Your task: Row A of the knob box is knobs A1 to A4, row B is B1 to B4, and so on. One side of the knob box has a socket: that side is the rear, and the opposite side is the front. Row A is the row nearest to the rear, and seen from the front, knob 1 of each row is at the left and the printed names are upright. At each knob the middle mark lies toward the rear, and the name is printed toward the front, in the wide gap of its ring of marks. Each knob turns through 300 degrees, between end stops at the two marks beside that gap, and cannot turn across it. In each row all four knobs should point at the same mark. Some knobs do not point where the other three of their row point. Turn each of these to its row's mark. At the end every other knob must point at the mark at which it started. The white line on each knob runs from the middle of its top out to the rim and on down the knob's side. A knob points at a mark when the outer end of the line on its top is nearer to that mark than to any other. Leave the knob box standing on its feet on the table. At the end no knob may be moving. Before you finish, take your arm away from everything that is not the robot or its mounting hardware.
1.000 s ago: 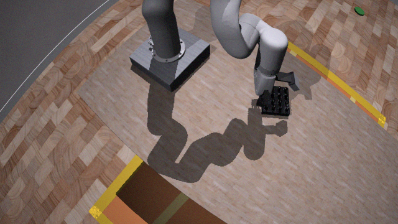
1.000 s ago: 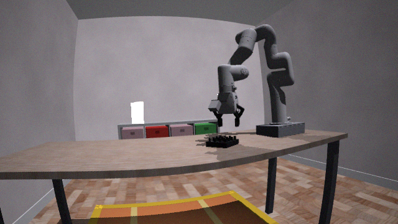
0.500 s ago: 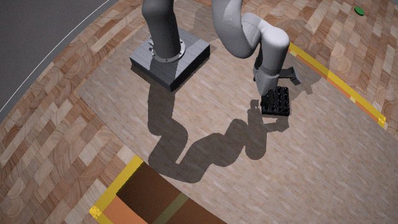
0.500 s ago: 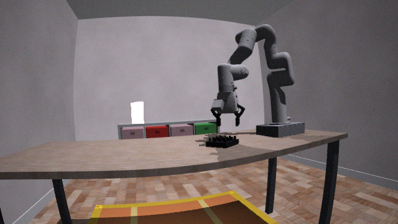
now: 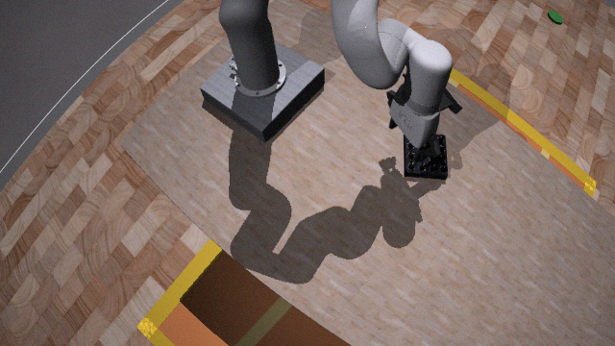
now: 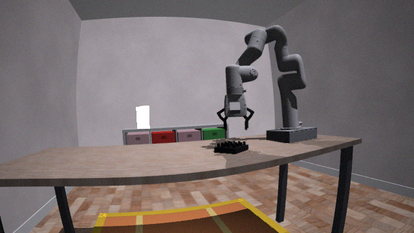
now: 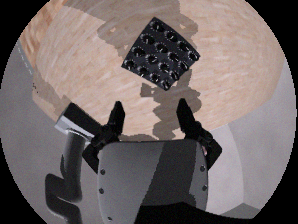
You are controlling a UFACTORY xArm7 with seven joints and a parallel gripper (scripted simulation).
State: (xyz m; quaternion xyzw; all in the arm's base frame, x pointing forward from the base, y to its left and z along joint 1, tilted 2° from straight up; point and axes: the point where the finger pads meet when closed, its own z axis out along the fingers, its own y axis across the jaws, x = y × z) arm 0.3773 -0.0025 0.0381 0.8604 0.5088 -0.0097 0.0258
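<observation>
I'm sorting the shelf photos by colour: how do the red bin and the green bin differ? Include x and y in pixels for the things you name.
The red fabric-look bin (image 6: 163,138) is red; the green one (image 6: 213,134) is green. The red bin sits left of the green bin in this view. Both are boxy, with a small front label or handle.

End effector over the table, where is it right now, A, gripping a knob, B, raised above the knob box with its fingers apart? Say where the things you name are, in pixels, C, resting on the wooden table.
B: the end effector (image 6: 236,126) (image 7: 150,105) hangs higher than the knob box (image 6: 231,147) (image 7: 160,54), fingers spread.
</observation>
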